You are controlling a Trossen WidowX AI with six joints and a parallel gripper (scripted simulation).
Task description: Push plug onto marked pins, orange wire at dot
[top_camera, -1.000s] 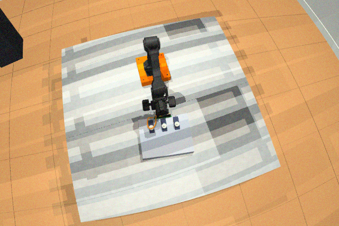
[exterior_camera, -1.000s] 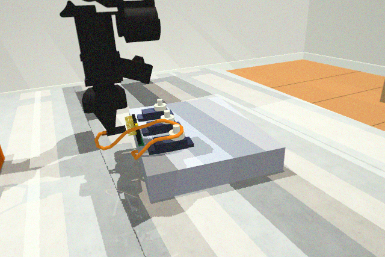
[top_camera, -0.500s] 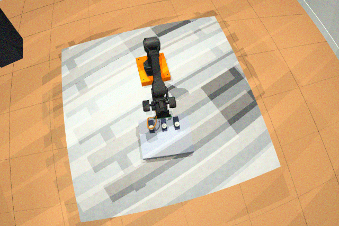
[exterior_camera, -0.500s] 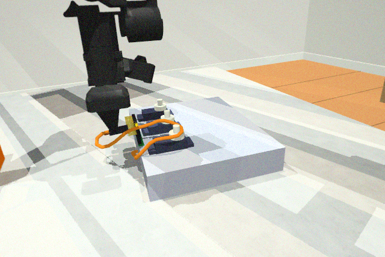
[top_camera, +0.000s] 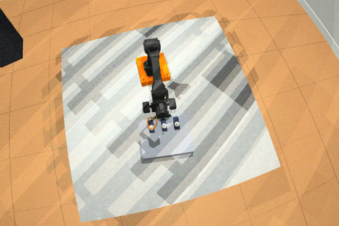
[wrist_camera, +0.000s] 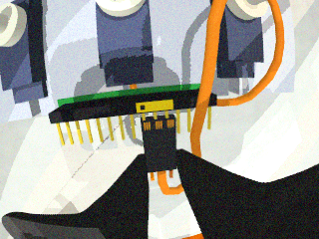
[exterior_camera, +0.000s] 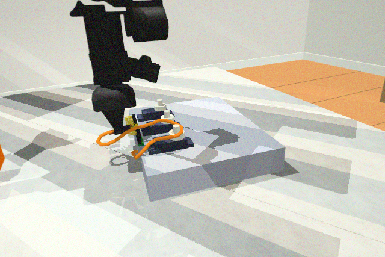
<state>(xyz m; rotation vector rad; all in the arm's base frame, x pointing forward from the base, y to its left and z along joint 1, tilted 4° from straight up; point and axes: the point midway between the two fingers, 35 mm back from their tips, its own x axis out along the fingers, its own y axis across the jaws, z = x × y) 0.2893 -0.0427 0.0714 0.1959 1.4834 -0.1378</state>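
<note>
My gripper (wrist_camera: 160,157) (exterior_camera: 120,130) is shut on the black plug (wrist_camera: 159,141) (exterior_camera: 125,128), its fingertips on both sides of the plug's rear part. The plug points roughly square at the pin row (wrist_camera: 95,130) (exterior_camera: 129,120). Its front end overlaps the pins below the yellow band (wrist_camera: 159,105), whose dark dot is at the left end in the wrist view. Short pin parts show between the plug and the black header (wrist_camera: 90,110); neighbouring pins look straight. Whether the pins are inside the holes, or under the plug, I cannot tell. The orange lead (wrist_camera: 211,50) (exterior_camera: 152,123) (top_camera: 148,125) loops beside the plug.
The pale holder block (top_camera: 169,144) (exterior_camera: 214,154) carries three dark blue servos with white horns, beyond the header. The lead arches over the header's right end in the wrist view, close to my right finger. The orange arm base (top_camera: 164,67) is behind.
</note>
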